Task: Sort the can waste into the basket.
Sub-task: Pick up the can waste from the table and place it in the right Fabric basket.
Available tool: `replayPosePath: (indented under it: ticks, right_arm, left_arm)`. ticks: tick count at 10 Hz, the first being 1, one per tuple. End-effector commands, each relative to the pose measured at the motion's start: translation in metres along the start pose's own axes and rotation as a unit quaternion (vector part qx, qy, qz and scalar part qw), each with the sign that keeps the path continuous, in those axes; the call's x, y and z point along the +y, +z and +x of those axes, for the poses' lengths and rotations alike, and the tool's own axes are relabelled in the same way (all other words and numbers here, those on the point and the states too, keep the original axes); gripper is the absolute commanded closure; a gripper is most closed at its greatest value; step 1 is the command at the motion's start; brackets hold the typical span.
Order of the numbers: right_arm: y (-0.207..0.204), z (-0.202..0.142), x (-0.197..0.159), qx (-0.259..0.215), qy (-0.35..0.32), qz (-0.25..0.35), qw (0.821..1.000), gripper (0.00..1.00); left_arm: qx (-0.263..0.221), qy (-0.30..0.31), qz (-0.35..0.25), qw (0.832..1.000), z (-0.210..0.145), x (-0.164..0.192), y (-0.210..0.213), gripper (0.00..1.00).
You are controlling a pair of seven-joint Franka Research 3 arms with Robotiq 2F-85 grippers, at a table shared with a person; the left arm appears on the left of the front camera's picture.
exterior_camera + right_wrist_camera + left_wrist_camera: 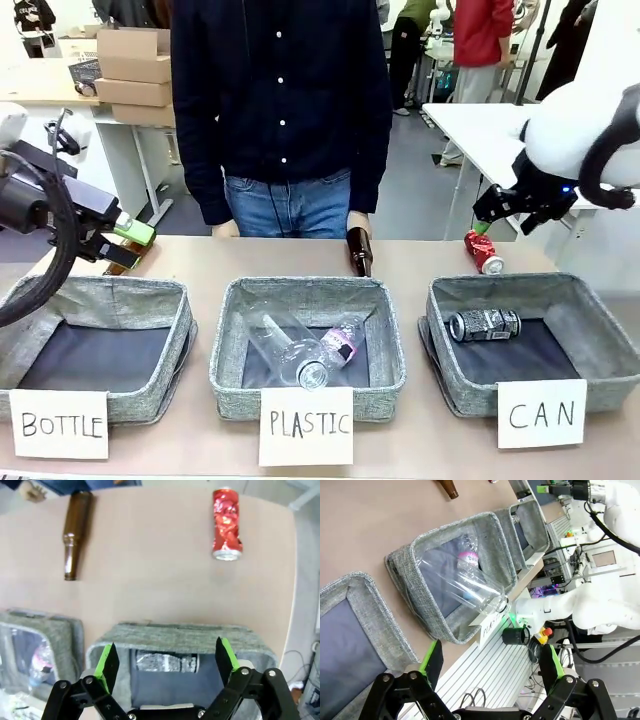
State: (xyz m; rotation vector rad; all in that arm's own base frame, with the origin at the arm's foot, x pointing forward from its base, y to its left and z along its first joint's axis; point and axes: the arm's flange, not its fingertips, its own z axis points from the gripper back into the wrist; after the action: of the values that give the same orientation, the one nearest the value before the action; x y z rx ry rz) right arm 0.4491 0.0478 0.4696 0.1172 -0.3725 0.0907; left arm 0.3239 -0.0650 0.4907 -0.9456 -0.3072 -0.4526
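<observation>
Two cans concern us: the black-and-silver can (484, 324) lies in the CAN basket (530, 286), the red can (484, 252) on the table (420, 260) just behind it (on its side). We see the left gripper (493, 650) and right gripper (166, 647) both open, empty.

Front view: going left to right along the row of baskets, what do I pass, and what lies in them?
BOTTLE basket → PLASTIC basket, with clear plastic bottles lying in it → CAN basket, with a black-and-silver can lying on its side in it.
</observation>
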Motion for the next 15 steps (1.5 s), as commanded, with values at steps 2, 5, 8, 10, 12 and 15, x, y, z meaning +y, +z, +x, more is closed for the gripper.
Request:
replayPosePath:
  ticks: [2,5,8,10,12,15]
  right_arm:
    - [-0.079,0.079,-0.015,0.02,-0.022,-0.112,0.993,0.0]
    - [-0.161,0.106,-0.051,0.052,-0.042,-0.114,0.991,0.0]
    - [-0.198,0.107,-0.074,0.056,-0.064,-0.063,0.994,0.0]
    - [-0.214,0.106,-0.08,0.068,-0.082,-0.064,0.992,0.0]
    - [-0.211,0.104,-0.081,0.047,-0.08,-0.058,0.994,0.0]
    - [-0.205,0.105,-0.084,0.023,-0.085,-0.039,0.995,0.6]
  left_arm:
    - [0.0,-0.009,0.001,1.0,-0.001,0.002,0.002,0.0]
    - [0.0,-0.009,0.001,1.0,-0.001,0.002,0.002,0.0]
    - [0.0,-0.009,0.001,1.0,-0.001,0.002,0.002,0.0]
    - [0.0,-0.009,0.001,1.0,-0.001,0.002,0.002,0.0]
    - [0.0,-0.009,0.001,1.0,-0.001,0.002,0.002,0.0]
    - [0.0,-0.009,0.001,1.0,-0.001,0.002,0.002,0.0]
